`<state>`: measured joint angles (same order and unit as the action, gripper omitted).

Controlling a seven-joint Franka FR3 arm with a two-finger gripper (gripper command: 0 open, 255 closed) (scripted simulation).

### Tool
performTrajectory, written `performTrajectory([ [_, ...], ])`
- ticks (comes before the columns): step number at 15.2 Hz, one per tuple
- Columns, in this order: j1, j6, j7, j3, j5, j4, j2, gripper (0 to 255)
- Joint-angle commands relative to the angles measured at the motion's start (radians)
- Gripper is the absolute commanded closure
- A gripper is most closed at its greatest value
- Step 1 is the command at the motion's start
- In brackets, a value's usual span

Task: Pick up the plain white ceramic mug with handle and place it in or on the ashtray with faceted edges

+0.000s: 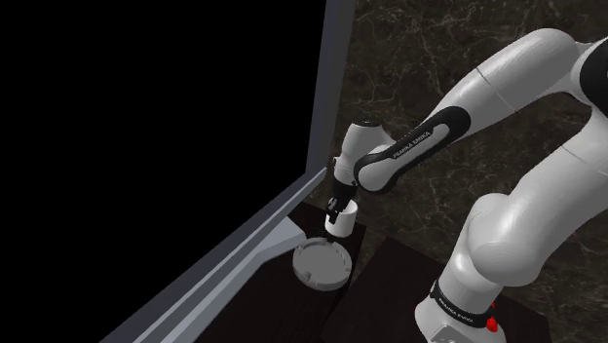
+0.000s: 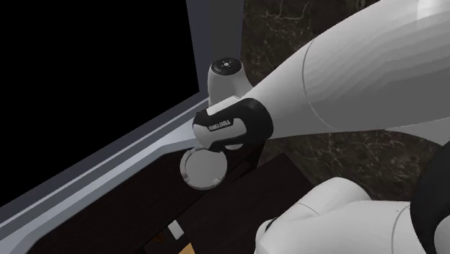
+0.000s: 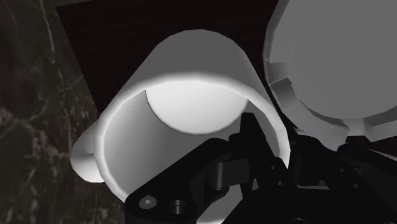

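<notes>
The white mug [image 3: 191,83] is clasped by its rim wall in my black gripper [image 3: 273,143], with one finger [image 3: 253,130] inside the cup. Its handle [image 3: 86,156] sticks out on the side away from the ashtray. In the shoulder view the mug [image 1: 341,220] hangs under the gripper [image 1: 338,207], just over the far rim of the round grey faceted ashtray [image 1: 322,264]. I cannot tell whether mug and ashtray touch. The ashtray [image 3: 337,57] lies close beside the mug on the dark table [image 1: 385,268]. In the second exterior view the ashtray [image 2: 204,167] sits below the arm's wrist.
A grey window frame and sill [image 1: 248,248] run along the table's edge, with a black area [image 1: 146,117] beyond. A dark marble floor lies below, beyond the table's edge. A small white item [image 2: 174,230] lies on the table nearer the stand.
</notes>
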<state>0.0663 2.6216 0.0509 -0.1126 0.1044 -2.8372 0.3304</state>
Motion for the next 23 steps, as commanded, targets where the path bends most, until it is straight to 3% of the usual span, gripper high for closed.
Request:
performTrajectory([
  [1, 0.0, -0.043, 0.0, 0.002, -0.001, 0.008, 0.034, 255],
  [12, 0.002, -0.23, -0.004, 0.01, -0.008, 0.068, 0.162, 255],
  [23, 0.165, -0.324, 0.294, 0.249, -0.123, 0.088, 0.226, 255],
])
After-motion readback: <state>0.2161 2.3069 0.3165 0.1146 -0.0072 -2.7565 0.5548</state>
